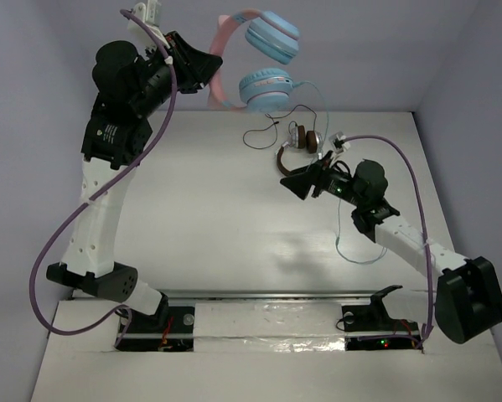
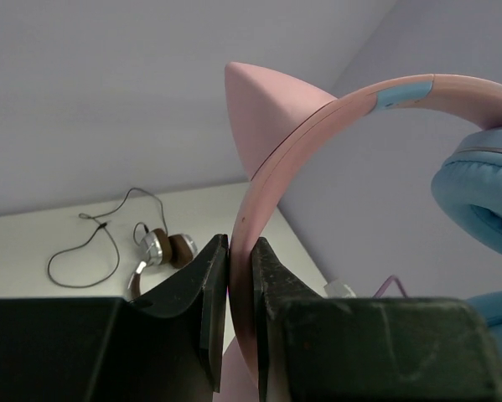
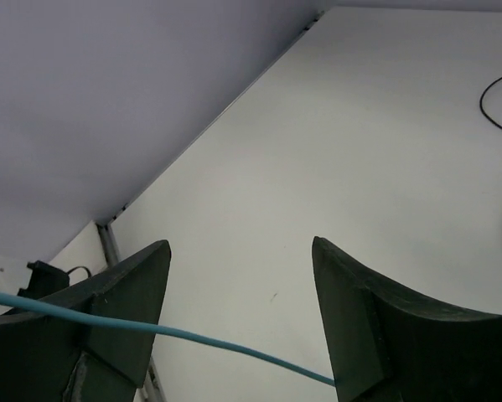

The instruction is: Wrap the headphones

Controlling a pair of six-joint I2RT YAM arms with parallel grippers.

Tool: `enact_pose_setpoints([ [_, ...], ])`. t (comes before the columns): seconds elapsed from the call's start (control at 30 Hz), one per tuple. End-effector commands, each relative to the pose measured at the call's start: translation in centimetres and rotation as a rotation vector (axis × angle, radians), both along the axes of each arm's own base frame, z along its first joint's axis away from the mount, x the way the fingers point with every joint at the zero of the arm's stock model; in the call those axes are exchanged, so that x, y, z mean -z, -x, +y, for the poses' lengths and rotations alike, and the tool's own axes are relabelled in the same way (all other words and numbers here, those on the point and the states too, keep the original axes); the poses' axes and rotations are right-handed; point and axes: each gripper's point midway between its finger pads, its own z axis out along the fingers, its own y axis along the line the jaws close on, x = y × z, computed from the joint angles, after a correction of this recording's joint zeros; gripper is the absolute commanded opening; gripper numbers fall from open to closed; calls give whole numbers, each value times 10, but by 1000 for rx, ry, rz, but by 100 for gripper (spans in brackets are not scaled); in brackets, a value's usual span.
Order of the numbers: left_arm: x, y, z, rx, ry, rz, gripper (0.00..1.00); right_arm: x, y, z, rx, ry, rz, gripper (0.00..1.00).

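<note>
Overhead, a white table (image 1: 234, 218) fills the view, closed in by pale lilac walls (image 1: 359, 50). The left arm (image 1: 108, 167) rears high over the far left corner, while the right arm (image 1: 401, 239) reaches low across the right half of the table. The left gripper (image 2: 240, 251) is clamped tight on the pink cat-ear headband of the headphones (image 1: 263, 59). It holds them in the air before the back wall, with both light blue ear cups hanging to the gripper's right.

The right gripper (image 3: 242, 251) stands wide apart and grips nothing. The thin light blue cable (image 3: 200, 339) crosses the gap low between its fingers. From above, that cable trails down from the ear cups and ends in a loose loop on the table.

Smaller brown-and-silver headphones (image 1: 305, 142) lie near the far edge, just beyond the right gripper. Their black cable (image 1: 263, 134) curls to the left.
</note>
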Motion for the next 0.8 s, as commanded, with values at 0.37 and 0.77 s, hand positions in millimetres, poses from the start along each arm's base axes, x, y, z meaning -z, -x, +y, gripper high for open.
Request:
enact_pose_setpoints([
  [0.37, -95, 33, 39, -107, 150, -237, 0, 25, 3, -11, 138, -84, -44, 59],
  [0.77, 43, -94, 99, -514, -53, 17, 0, 58, 32, -43, 378, 128, 260, 0],
])
